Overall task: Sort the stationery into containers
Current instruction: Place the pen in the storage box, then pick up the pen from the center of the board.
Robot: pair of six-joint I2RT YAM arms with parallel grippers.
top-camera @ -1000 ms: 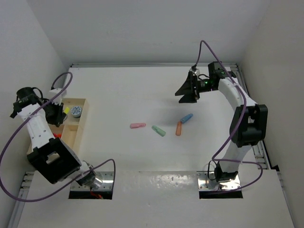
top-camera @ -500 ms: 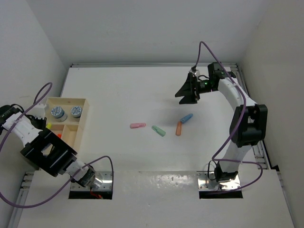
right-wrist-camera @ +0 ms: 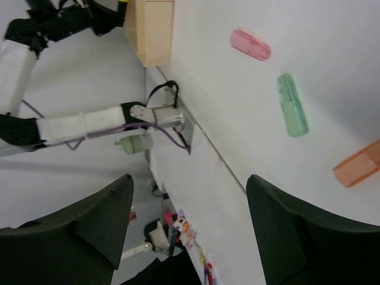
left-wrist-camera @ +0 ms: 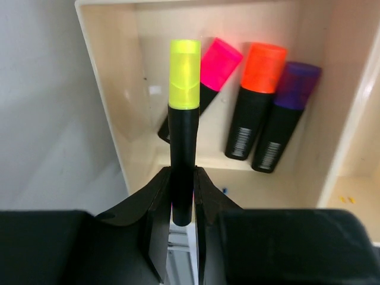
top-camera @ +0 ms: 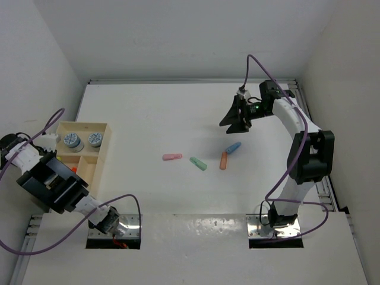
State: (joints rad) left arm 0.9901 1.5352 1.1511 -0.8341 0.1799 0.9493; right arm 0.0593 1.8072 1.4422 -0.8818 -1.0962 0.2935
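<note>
**Left wrist view.** Your left gripper [left-wrist-camera: 183,196] is pinched on the black barrel of the yellow highlighter [left-wrist-camera: 183,119]. The pen's long axis runs straight out from the jaws, yellow cap leading. Beyond and below that cap lies one compartment of the wooden tray [left-wrist-camera: 110,95]. In it the pink highlighter [left-wrist-camera: 217,65], orange highlighter [left-wrist-camera: 261,71] and purple highlighter [left-wrist-camera: 294,89] lie side by side, caps toward the far wall. The held pen lies across part of the pink highlighter in the view, with the bare strip beside the compartment's left wall to its left. The release probably turns on dropping it into that compartment.

**Top view.** Your right gripper [top-camera: 236,119] hangs with jaws spread above the table. The blue stub [top-camera: 233,147] lies nearest it, then the salmon stub [top-camera: 223,160], green stub [top-camera: 198,163] and pink stub [top-camera: 172,157]. All four are well apart from the tray, and only the left arm is at the tray.
</note>
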